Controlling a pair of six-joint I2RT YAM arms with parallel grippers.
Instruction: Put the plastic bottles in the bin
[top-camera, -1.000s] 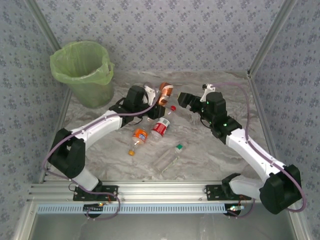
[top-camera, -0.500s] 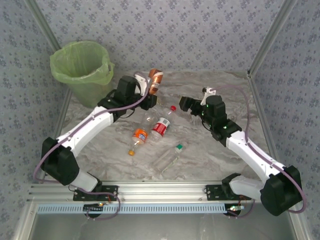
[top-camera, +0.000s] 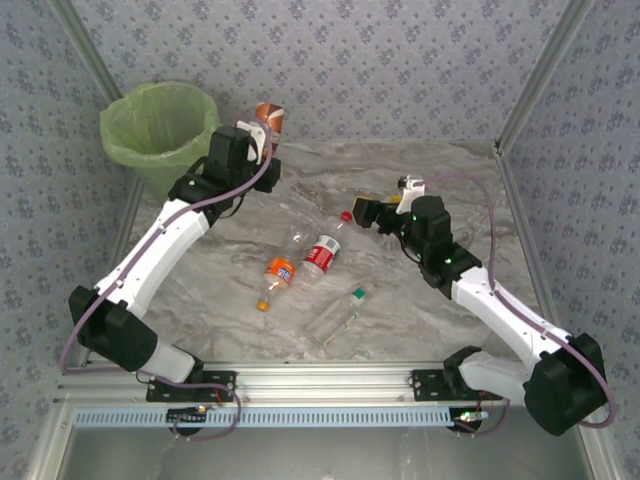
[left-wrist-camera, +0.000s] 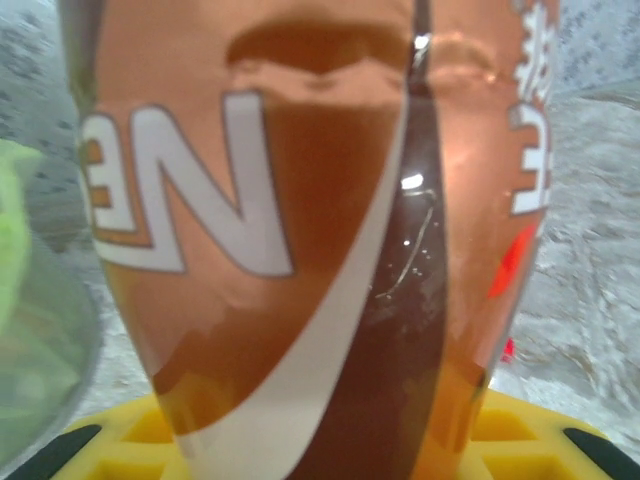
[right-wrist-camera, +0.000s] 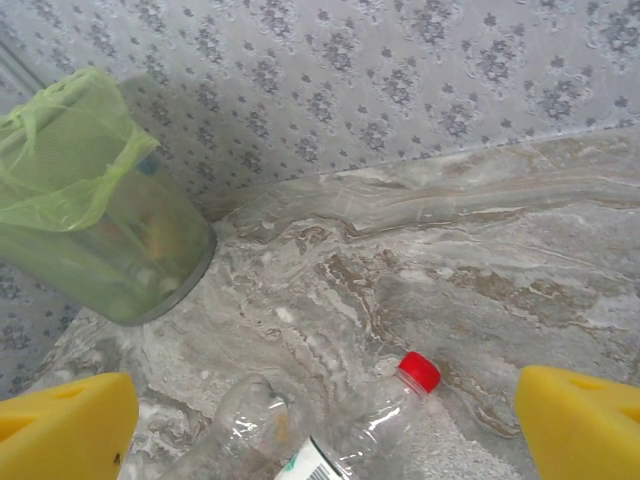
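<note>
At the far left corner of the worktop (top-camera: 420, 300) stands the bin (top-camera: 160, 140), light green with a lime bag. Just right of its rim, the left tool (top-camera: 262, 133) is raised above the worktop and clenched around a brown-labelled bottle (top-camera: 269, 114). In the left wrist view that bottle looms close above the yellow pads (left-wrist-camera: 140, 440), with the bin's green edge at the left. As far as the top view lets me judge, the bottle is beside the bin, not over its mouth.

In the middle, 3 bottles lie on the worktop: an orange-labelled bottle (top-camera: 279, 272), a red-labelled bottle (top-camera: 324, 251) with a red cap, and, nearer the arms, a green-capped bottle (top-camera: 338, 315).

To the right, the right tool (top-camera: 360, 212) hovers released, jaws spread wide, just beside the red cap. In its wrist view the yellow fingers (right-wrist-camera: 62, 420) flank that bottle's neck.
</note>
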